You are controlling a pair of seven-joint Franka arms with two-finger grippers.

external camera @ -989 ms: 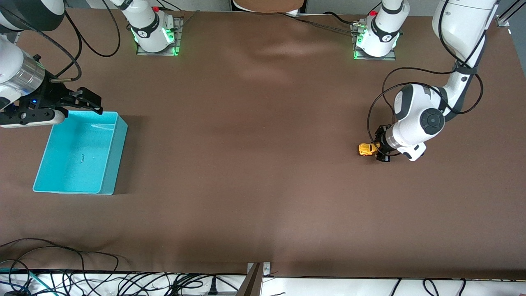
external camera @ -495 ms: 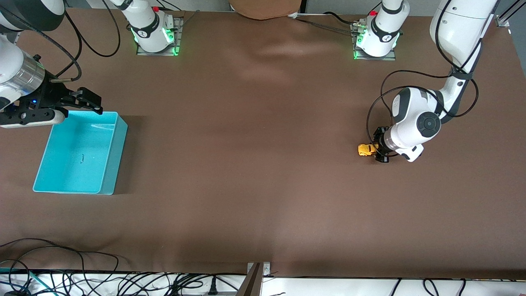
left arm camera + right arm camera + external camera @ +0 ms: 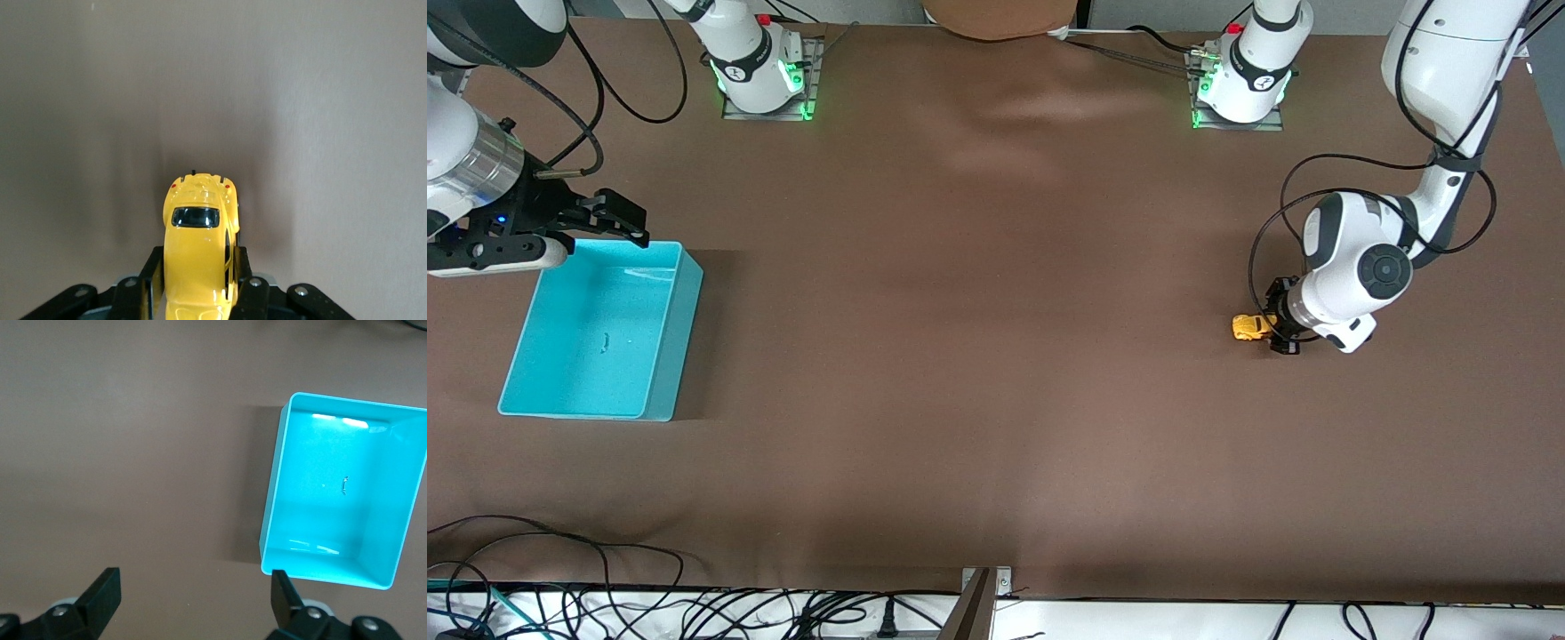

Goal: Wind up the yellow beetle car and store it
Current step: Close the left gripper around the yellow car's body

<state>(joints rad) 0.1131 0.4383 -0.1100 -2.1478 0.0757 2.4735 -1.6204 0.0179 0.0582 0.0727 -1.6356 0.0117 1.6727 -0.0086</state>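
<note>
A brown cloth covers the desk, with loose black cables strung along its edge nearest the front camera. Toward the left arm's end, the car sits low at the desk surface, clamped by its sides in the left gripper, whose fingers press against the yellow body; whether the wheels touch the cloth cannot be told. In the left wrist view the car points away from the gripper, its dark rear window and two small red marks showing, a shadow falling on the cloth just beside it. Toward the right arm's end stands a turquoise bin, open at the top, with only a tiny dark speck on its floor. The right gripper waits in the air over the bin's edge that lies farthest from the front camera, its fingers spread wide and holding nothing; the right wrist view looks down on the bin and bare cloth. The car and the bin lie well apart.
</note>
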